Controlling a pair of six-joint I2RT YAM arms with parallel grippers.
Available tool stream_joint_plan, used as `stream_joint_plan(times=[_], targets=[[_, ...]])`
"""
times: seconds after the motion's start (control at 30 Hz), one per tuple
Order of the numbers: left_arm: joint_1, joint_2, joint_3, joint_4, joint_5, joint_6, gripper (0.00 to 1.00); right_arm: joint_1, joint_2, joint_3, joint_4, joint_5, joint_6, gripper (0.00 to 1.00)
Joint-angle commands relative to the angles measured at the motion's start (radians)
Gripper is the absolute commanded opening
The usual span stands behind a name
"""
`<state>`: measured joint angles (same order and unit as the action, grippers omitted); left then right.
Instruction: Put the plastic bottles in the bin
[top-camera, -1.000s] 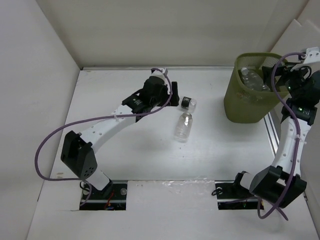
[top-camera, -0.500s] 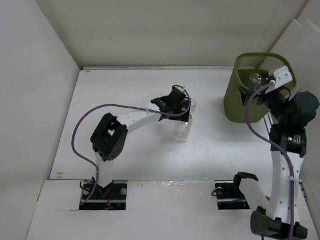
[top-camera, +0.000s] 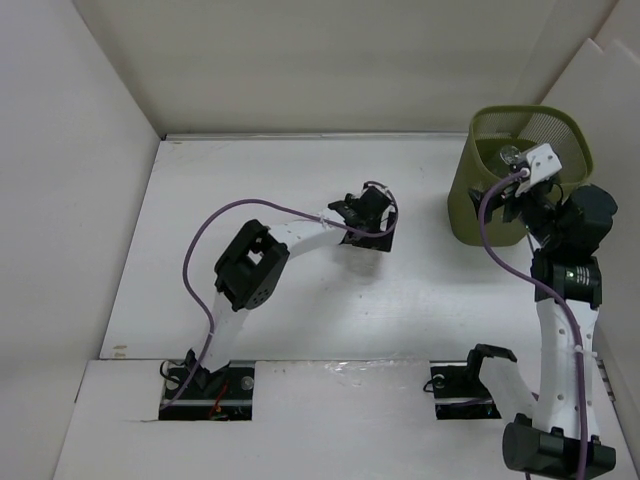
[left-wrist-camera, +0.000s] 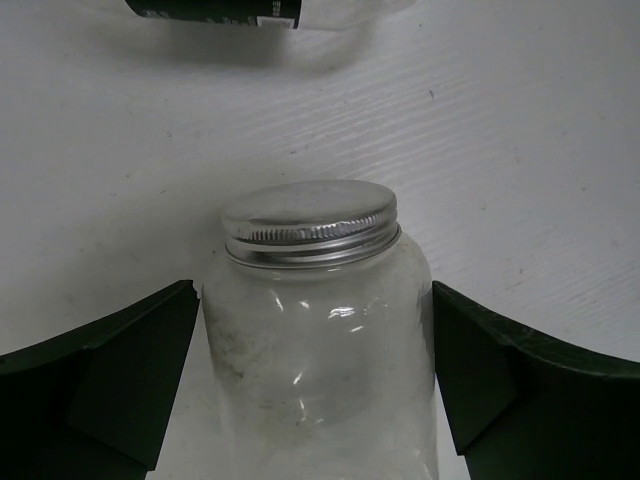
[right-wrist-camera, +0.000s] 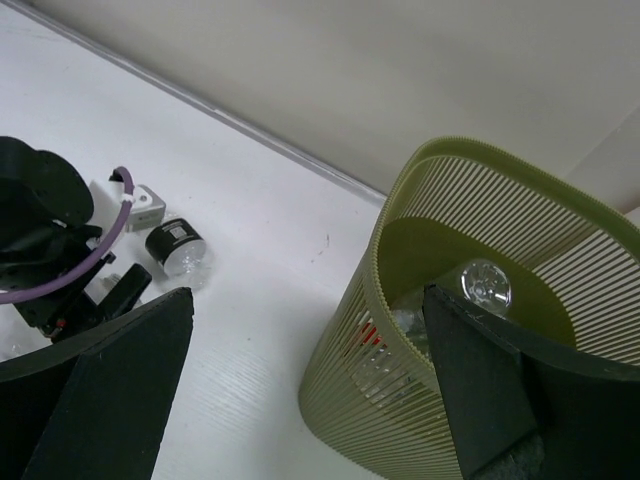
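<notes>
— Where is the bottle it is going for?

— The clear unlabelled bottle (left-wrist-camera: 318, 380) lies on the white surface (top-camera: 250, 180), about mid-way across it. Its silvery screw cap (left-wrist-camera: 310, 222) points away from the wrist. The left end effector (left-wrist-camera: 313, 290) is down over it, one finger (left-wrist-camera: 120, 380) on each side.

— Has it got hold of it?

— Not that I can see. The jaws stand wide, close along the bottle's sides, with a sliver of gap on one side. On the other side I cannot tell whether finger and plastic touch.

— Any others out on the surface?

— The black-labelled bottle (right-wrist-camera: 178, 248) lies on its side just beyond the cap end, apart from the clear one.

— And the bin?

— The olive-green bin (top-camera: 468, 205) stands at the far right of the surface, well apart from those two. Bottles are already in it: a clear bottle (right-wrist-camera: 485, 285) leans against the inner wall, and something red (right-wrist-camera: 372, 335) shows through the slats lower down.

— The other arm?

— The right end effector (right-wrist-camera: 305, 330) hangs beside the bin's near rim, jaws spread as wide as they go, nothing between them.
</notes>
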<state>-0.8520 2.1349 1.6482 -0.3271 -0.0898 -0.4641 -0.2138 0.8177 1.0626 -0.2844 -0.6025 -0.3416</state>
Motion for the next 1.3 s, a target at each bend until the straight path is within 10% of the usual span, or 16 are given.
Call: stream_joint_plan(times=[0.0,0.13,0.27,0.33,0.4,0.8,1.0,1.27], targets=[[0.002,-0.001,0.044,-0.024,-0.004,-0.018,0.9,0.01,-0.018,-0.003,0.008,-0.026,-0.022,1.0],[0.002,0.019,0.035,-0.024,-0.004,-0.027,0.84,0.01,-0.028,-0.032,0.02,-0.052,-0.022,1.0],[0.002,0.045,0.035,-0.024,-0.013,-0.027,0.51,0.01,-0.038,-0.093,0.063,-0.124,-0.013,1.0],[0.002,0.045,0.044,-0.033,-0.013,-0.047,0.12,0.01,-0.051,-0.122,0.093,-0.198,-0.026,1.0],[0.002,-0.002,0.03,-0.033,-0.039,-0.062,0.02,0.01,-0.063,-0.164,0.105,-0.246,-0.036,1.0],[0.027,-0.562,-0.099,0.141,-0.376,-0.108,0.0,0.198,-0.028,-0.328,0.558,-0.448,0.226,1.0],[0.05,-0.831,-0.42,0.708,-0.207,0.033,0.0,0.399,0.147,-0.375,1.132,-0.359,0.539,1.0],[0.05,-0.905,-0.488,0.896,0.05,0.168,0.0,0.531,0.351,-0.28,1.437,-0.215,0.78,1.0]])
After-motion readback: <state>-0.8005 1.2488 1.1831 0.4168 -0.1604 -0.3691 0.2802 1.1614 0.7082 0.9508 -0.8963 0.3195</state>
